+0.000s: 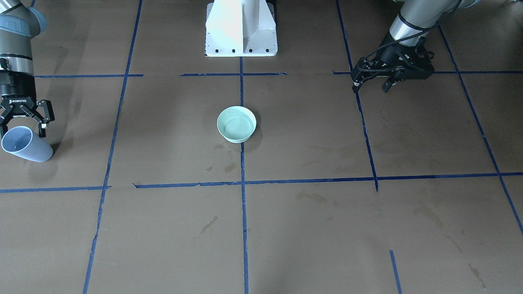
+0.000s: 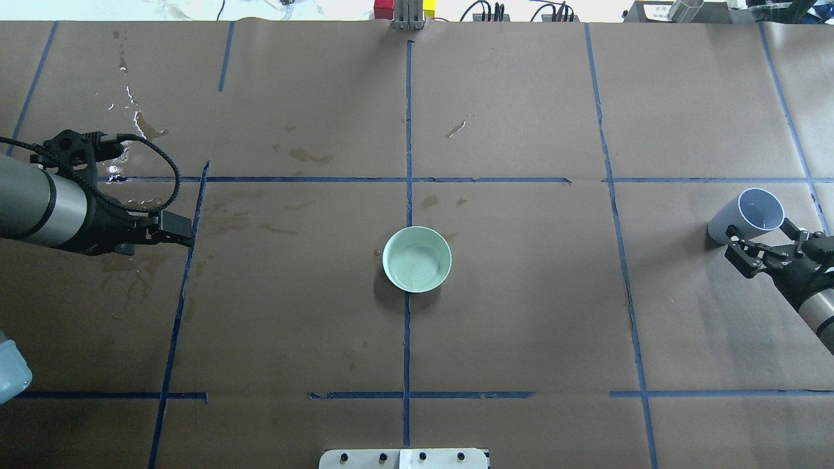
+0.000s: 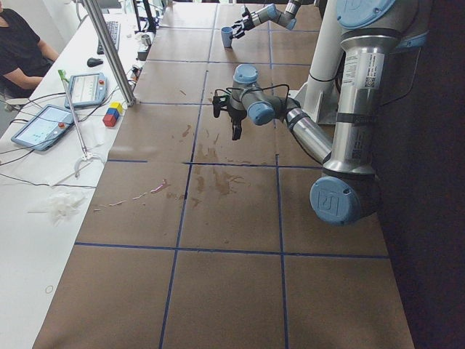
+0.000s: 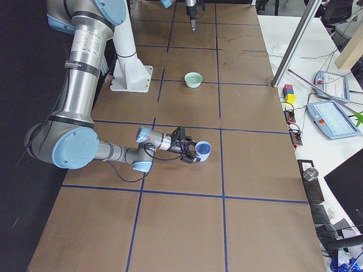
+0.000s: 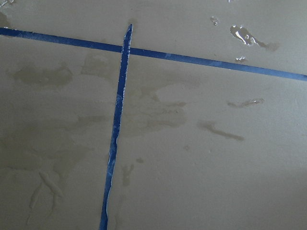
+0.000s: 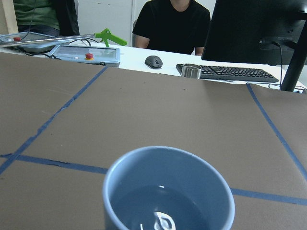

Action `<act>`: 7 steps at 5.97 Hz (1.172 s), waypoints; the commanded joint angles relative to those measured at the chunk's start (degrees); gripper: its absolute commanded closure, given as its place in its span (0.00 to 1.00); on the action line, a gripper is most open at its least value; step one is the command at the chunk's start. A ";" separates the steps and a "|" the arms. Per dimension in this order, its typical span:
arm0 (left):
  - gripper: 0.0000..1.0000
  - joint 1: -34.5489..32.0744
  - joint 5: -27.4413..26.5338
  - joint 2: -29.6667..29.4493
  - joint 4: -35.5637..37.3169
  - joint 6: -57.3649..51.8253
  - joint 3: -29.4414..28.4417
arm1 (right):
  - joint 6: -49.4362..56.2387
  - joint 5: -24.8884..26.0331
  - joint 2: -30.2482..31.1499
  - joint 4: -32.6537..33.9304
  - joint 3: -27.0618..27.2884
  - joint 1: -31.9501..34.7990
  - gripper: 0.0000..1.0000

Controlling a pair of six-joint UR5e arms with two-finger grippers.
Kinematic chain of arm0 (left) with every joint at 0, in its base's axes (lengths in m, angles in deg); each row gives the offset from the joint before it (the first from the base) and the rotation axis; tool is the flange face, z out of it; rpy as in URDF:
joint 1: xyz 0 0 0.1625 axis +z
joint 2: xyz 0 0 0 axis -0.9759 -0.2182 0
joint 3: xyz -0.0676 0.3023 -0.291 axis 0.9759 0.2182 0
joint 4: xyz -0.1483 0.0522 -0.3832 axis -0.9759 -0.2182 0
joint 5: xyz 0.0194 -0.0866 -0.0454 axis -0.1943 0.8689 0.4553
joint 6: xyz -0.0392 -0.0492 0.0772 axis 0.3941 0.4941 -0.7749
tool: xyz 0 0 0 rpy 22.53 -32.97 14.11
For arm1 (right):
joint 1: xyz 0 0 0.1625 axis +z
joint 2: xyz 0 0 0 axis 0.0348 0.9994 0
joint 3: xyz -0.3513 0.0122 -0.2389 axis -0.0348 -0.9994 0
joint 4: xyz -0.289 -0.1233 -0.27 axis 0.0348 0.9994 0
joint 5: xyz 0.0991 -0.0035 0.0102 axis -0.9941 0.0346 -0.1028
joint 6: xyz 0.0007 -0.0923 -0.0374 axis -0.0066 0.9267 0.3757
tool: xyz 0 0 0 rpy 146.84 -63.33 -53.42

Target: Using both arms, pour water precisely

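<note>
A pale blue cup (image 2: 749, 212) with clear water (image 6: 163, 211) in it stands upright at the table's right end. My right gripper (image 2: 759, 229) is open, with a finger on either side of the cup's near side and not closed on it; it also shows in the front view (image 1: 23, 130). A mint-green bowl (image 2: 417, 258) holding a little water sits at the table's centre. My left gripper (image 1: 371, 86) is open and empty, well above the table at the left. Its fingers do not show in the left wrist view.
Shiny spilled droplets and wet patches (image 2: 130, 111) lie at the far left of the table, also in the left wrist view (image 5: 244, 36). Dull stains (image 1: 310, 197) mark the brown paper. The white pedestal (image 1: 241, 28) stands at the robot's edge. A keyboard (image 6: 230, 72) lies beyond the far edge.
</note>
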 commanded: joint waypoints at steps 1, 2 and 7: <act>0.00 0.00 0.00 0.52 0.00 0.06 0.61 | 0.09 0.01 -3.39 -0.06 -3.64 0.39 0.00; 0.00 0.00 0.00 0.61 0.00 0.15 1.05 | 0.17 0.01 -3.50 -0.23 -3.84 0.56 0.00; 0.00 0.00 0.00 0.61 0.18 0.41 1.76 | 0.88 -0.16 -4.20 -0.06 -3.84 2.59 0.00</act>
